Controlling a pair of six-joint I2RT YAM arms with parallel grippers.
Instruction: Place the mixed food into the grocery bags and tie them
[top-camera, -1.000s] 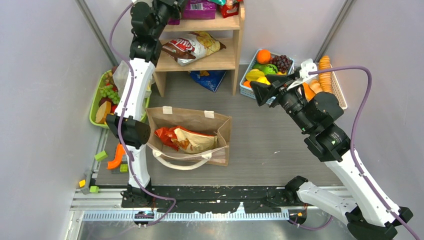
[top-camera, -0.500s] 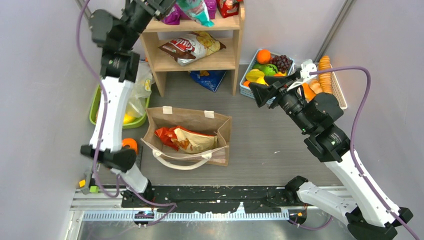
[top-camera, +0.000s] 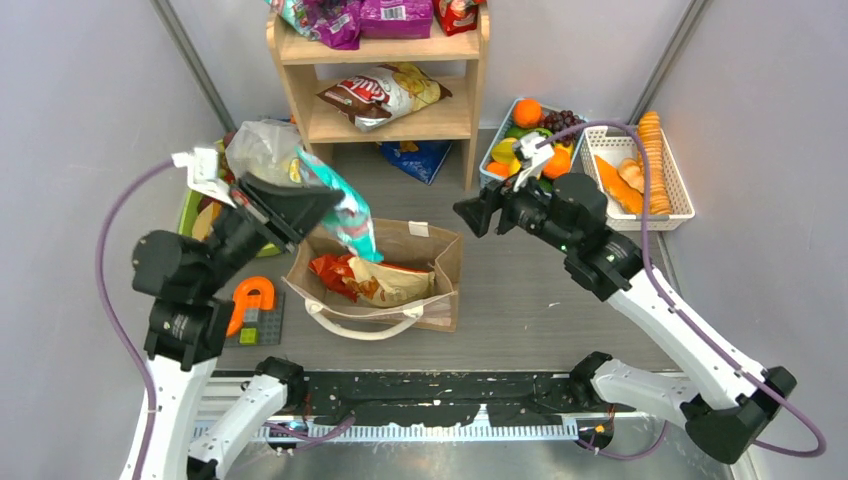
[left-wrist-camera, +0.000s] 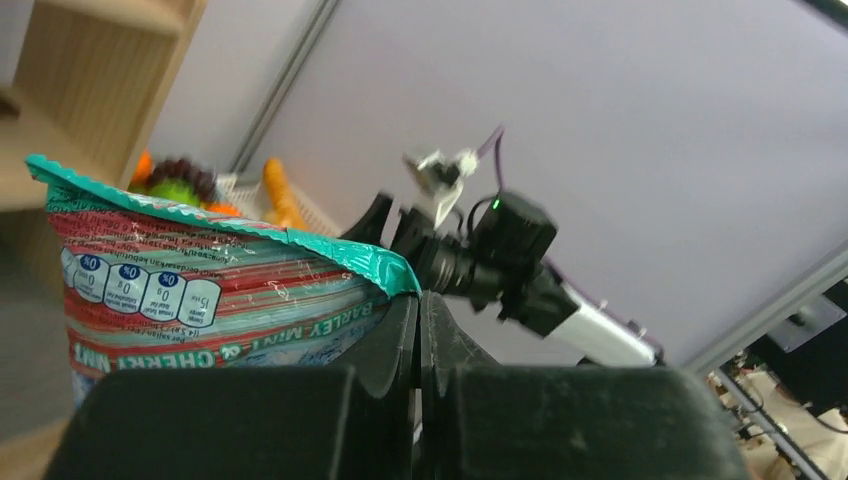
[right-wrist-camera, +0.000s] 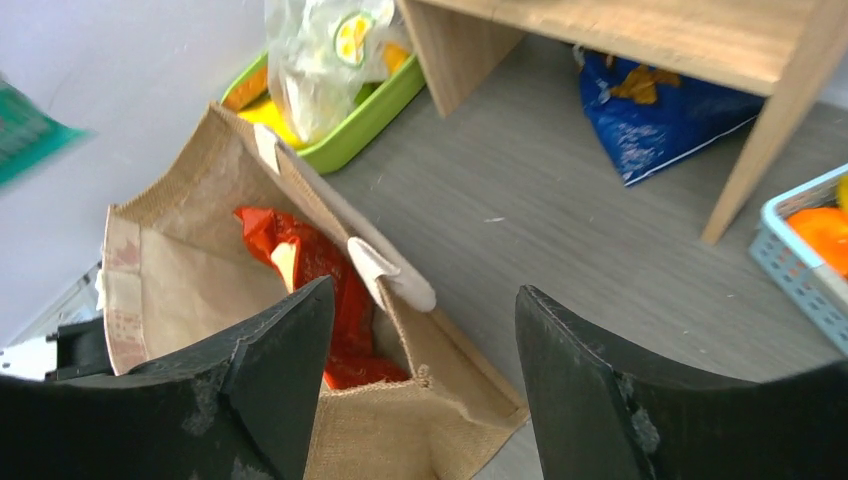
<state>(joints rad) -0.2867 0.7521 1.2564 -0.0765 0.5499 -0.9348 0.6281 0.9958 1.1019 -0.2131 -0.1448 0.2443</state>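
Grey table (top-camera: 545, 290) carried a burlap tote (top-camera: 445, 268) with a red-orange packet (top-camera: 365, 278) inside, left claw (left-wrist-camera: 418, 312) pinched a teal packet (left-wrist-camera: 200, 290) above the tote's left rim, right claw (right-wrist-camera: 425, 292) hung spread wide near its right edge

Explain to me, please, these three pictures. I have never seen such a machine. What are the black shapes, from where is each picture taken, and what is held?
This is a robot with two arms on a table. One picture looks down from above; the other two come from a camera on each wrist, so the black shapes are the hand's own fingers. The left hand is shut on a teal snack packet near an open burlap tote, which holds a red-orange packet. The right hand is open and empty. A wooden shelf and a blue fruit basket stand behind.
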